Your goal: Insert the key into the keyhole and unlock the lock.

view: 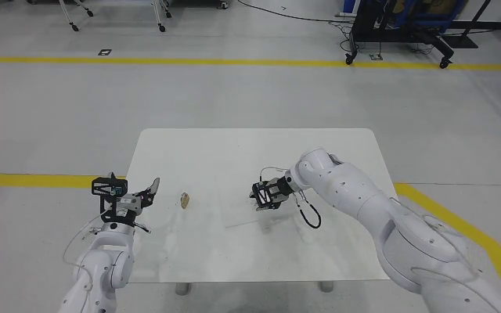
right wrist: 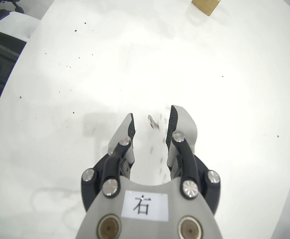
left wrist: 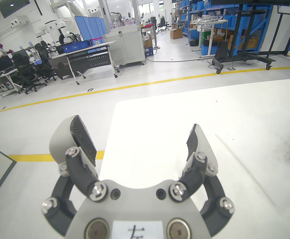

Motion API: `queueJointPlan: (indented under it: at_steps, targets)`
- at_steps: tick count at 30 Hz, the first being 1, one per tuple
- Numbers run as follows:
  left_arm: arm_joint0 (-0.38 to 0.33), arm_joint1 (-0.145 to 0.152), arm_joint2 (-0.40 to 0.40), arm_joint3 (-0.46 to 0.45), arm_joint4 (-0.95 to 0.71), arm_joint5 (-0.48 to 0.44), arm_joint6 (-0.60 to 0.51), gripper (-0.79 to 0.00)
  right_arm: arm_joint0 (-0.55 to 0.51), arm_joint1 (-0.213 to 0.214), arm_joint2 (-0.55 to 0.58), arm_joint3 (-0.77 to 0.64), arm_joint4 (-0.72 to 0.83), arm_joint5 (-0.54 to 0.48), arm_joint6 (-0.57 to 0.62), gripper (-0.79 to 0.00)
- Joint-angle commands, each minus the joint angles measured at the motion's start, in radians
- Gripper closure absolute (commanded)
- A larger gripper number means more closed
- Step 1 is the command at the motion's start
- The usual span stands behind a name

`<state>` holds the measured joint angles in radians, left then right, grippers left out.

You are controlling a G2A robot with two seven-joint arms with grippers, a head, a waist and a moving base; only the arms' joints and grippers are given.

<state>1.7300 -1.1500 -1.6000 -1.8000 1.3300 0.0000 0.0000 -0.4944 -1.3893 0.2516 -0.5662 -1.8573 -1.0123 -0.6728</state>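
A small brass padlock [view: 184, 201] lies on the white table [view: 235, 156], left of centre; its corner [right wrist: 205, 6] also shows in the right wrist view. A small silver key [right wrist: 153, 122] lies flat on the table between the fingers of my right gripper [right wrist: 151, 113], which is open and low over it, not touching it. In the top view my right gripper [view: 260, 196] sits near the table's middle, right of the padlock. My left gripper [left wrist: 136, 131] is open and holds nothing, hovering at the table's left edge [view: 149, 194], left of the padlock.
Dark specks and scuff marks dot the table [right wrist: 68, 68] around the key. A black cable [view: 307, 213] loops from the right wrist over the table. Yellow floor lines [view: 235, 60] and wheeled racks [view: 399, 31] lie beyond the table.
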Motion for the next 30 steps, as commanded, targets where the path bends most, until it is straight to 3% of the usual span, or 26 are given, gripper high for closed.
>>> queueJointPlan:
  at_steps: [1,10,12,14,23,30]
  targets:
    - [0.000,0.000,0.000,0.000,0.000,0.000,0.000,-0.785,0.007,-0.014,-0.016,0.022,-0.002,0.000,-0.016,-0.271]
    - [0.000,0.000,0.000,0.000,0.000,0.000,0.000,-0.785,0.030,-0.064,-0.073,0.118,-0.003,0.000,-0.071,-0.225]
    - [0.000,0.000,0.000,0.000,0.000,0.000,0.000,-0.785,0.033,-0.072,-0.082,0.139,-0.003,0.000,-0.084,-0.151]
    - [0.000,0.000,0.000,0.000,0.000,0.000,0.000,-0.785,0.034,-0.081,-0.082,0.153,-0.007,0.000,-0.088,-0.003]
    - [0.000,0.000,0.000,0.000,0.000,0.000,0.000,-0.785,0.038,-0.101,-0.081,0.198,-0.039,0.001,-0.131,0.000]
    - [0.000,0.000,0.000,0.000,0.000,0.000,0.000,-0.785,0.035,-0.104,-0.074,0.216,-0.023,0.058,-0.163,0.000]
